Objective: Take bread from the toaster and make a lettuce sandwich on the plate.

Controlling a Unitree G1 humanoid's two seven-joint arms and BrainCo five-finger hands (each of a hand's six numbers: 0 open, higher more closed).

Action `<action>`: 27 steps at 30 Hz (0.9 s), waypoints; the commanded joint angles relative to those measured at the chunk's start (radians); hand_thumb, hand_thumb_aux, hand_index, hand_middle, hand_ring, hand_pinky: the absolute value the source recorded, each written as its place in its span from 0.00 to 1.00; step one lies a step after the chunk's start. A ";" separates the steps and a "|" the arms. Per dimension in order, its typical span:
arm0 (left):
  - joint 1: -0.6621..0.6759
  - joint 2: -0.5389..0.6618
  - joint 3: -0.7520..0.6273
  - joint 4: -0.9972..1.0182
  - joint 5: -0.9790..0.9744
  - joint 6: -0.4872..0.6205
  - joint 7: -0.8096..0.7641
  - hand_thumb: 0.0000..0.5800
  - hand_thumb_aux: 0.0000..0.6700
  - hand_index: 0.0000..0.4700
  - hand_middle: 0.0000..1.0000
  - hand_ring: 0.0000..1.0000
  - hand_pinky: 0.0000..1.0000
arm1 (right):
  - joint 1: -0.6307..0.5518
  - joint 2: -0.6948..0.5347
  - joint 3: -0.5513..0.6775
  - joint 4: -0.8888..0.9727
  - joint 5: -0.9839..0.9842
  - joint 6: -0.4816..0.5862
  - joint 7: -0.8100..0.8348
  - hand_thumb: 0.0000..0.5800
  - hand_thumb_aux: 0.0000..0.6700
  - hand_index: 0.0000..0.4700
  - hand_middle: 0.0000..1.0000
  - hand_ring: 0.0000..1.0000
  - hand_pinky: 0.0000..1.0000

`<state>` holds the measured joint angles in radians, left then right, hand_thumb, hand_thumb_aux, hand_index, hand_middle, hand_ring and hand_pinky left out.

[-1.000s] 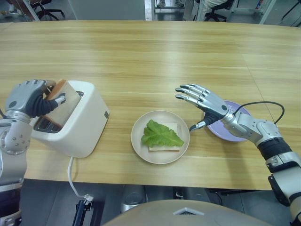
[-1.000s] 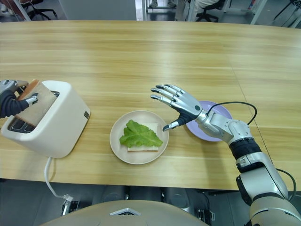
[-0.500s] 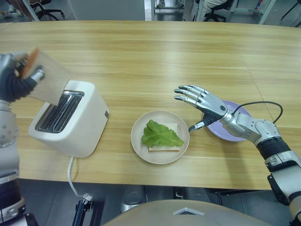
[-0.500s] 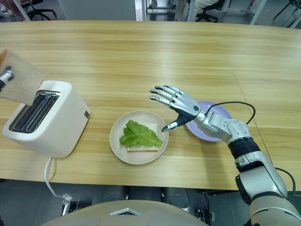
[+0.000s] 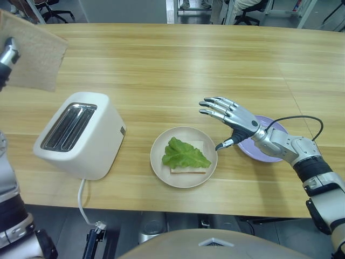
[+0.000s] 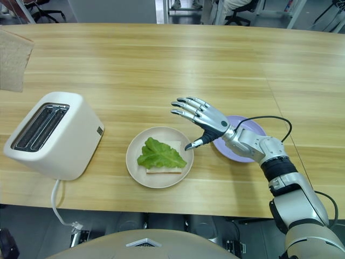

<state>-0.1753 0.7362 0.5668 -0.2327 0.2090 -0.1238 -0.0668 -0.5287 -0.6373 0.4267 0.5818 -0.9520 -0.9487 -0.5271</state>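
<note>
The toasted slice [image 5: 36, 54] was out of the toaster [image 5: 81, 135] and hung in the air above the far-left part of the table [image 5: 161, 70]. The left hand [image 5: 6, 53] pinched it by its left edge, near the border of the left eye view. The right hand [image 5: 229, 113] held nothing. Its fingers were spread wide above the table, just to the right of the plate [image 5: 157, 162] and partly over a purple dish [image 5: 250, 152].

The plate stood near the front edge of the table, about in the middle. On it lay a bottom slice [image 5: 197, 145] with a lettuce leaf [image 5: 185, 155] on top.

I think the toasted slice is light and rather stiff, with a dry and rough face, so it should not slip easily. It may however crack or crumble if it is squeezed hard. A hold on one edge lets it swing, so a hold across both flat faces, near one side, seems safer. The lettuce is soft and loose and may shift. For this reason the slice should probably come down flat and gently upon it.
</note>
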 commanded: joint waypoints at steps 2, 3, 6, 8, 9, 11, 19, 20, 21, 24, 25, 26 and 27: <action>-0.097 -0.055 -0.120 0.021 -0.168 0.033 -0.104 1.00 1.00 0.98 1.00 1.00 1.00 | -0.008 -0.004 -0.004 0.009 0.017 -0.001 0.007 0.00 0.00 0.00 0.00 0.00 0.00; -0.122 -0.069 -0.147 0.025 -0.195 0.040 -0.124 1.00 1.00 0.98 1.00 1.00 1.00 | -0.010 -0.010 -0.016 0.007 0.036 -0.008 0.012 0.00 0.00 0.00 0.00 0.00 0.00; -0.178 -0.097 -0.211 0.032 -0.243 0.061 -0.169 1.00 1.00 0.98 1.00 1.00 1.00 | -0.016 -0.034 -0.041 -0.004 0.062 -0.009 0.015 0.00 0.00 0.00 0.00 0.00 0.00; -0.212 -0.121 -0.261 0.046 -0.267 0.076 -0.199 1.00 1.00 0.98 1.00 1.00 1.00 | -0.023 -0.054 -0.057 -0.012 0.063 -0.001 0.013 0.00 0.00 0.00 0.00 0.00 0.00; -0.231 -0.140 -0.296 0.059 -0.276 0.083 -0.215 1.00 1.00 0.98 1.00 1.00 1.00 | -0.028 -0.068 -0.069 -0.015 0.063 0.004 0.009 0.00 0.00 0.00 0.00 0.00 0.00; -0.261 -0.174 -0.349 0.082 -0.283 0.093 -0.238 1.00 1.00 0.98 1.00 1.00 1.00 | -0.035 -0.092 -0.092 -0.023 0.065 0.014 0.003 0.00 0.00 0.00 0.00 0.00 0.00; -0.311 -0.255 -0.481 0.267 -0.269 0.063 -0.316 1.00 1.00 0.98 1.00 1.00 1.00 | 0.006 -0.290 -0.291 -0.069 0.129 0.073 -0.061 0.00 0.00 0.00 0.00 0.00 0.00; -0.305 -0.264 -0.500 0.285 -0.275 0.059 -0.341 1.00 1.00 0.98 1.00 1.00 1.00 | 0.012 -0.310 -0.317 -0.073 0.145 0.071 -0.064 0.00 0.00 0.00 0.00 0.00 0.00; -0.298 -0.274 -0.519 0.296 -0.285 0.060 -0.367 1.00 1.00 0.98 1.00 1.00 1.00 | 0.016 -0.323 -0.340 -0.080 0.166 0.068 -0.062 0.00 0.00 0.00 0.00 0.00 0.00; -0.284 -0.310 -0.579 0.327 -0.325 0.082 -0.465 1.00 1.00 0.98 1.00 1.00 1.00 | 0.026 -0.337 -0.380 -0.103 0.196 0.068 -0.053 0.00 0.00 0.00 0.00 0.00 0.00; -0.286 -0.318 -0.598 0.347 -0.332 0.089 -0.499 1.00 1.00 0.98 1.00 1.00 1.00 | 0.028 -0.333 -0.381 -0.108 0.191 0.073 -0.051 0.00 0.00 0.00 0.00 0.00 0.00; -0.289 -0.324 -0.617 0.370 -0.335 0.089 -0.530 1.00 1.00 0.98 1.00 1.00 1.00 | 0.029 -0.328 -0.377 -0.112 0.181 0.079 -0.049 0.00 0.00 0.00 0.00 0.00 0.00; -0.297 -0.332 -0.627 0.401 -0.334 0.092 -0.548 1.00 1.00 0.98 1.00 1.00 1.00 | 0.028 -0.319 -0.370 -0.115 0.167 0.087 -0.048 0.00 0.00 0.00 0.00 0.00 0.00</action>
<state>-0.4630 0.4076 -0.0350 0.1158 -0.1156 -0.0500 -0.5669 -0.5082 -0.9675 0.0466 0.4839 -0.7707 -0.8716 -0.5857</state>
